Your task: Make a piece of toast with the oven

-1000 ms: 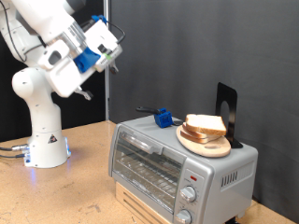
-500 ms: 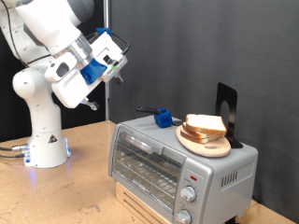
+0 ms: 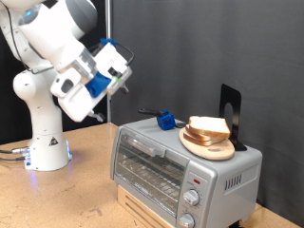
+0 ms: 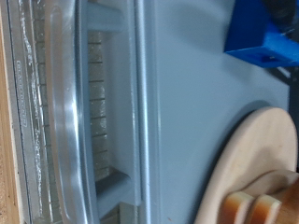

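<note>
gripper (image 3: 122, 79) has dropped toward the oven (image 3: 180, 163), now at its 10 o'clock. jaws: open. toast (image 3: 208, 126) untouched on plate (image 3: 208, 144), door shut

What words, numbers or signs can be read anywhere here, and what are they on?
"BLACK+DECKER" on the oven's front, below the door glass.
Robot base: a small dark triangular sign, too small to read.
Oven: marks around its two knobs, too blurred to read.
Blue object on the oven: no lettering visible.
</note>
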Available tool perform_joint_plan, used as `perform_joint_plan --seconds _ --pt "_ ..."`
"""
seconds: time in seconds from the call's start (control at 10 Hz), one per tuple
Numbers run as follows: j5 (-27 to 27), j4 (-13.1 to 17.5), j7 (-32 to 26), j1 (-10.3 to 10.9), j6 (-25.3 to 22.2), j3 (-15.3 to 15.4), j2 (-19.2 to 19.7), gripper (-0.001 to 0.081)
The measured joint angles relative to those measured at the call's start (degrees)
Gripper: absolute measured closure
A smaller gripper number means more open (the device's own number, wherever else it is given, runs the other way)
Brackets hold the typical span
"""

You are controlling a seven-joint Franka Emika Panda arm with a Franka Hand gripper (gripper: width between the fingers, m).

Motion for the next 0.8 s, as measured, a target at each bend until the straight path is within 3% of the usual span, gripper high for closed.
perform_joint_plan --seconds 0.5,0.8 --pt "1.2 -7.2 -1.7 3.4 11.3 0.3 1.9 0.0124" --pt "4.3 -7.9 -1.7 5.7 16.5 0.1 5.6 0.0124"
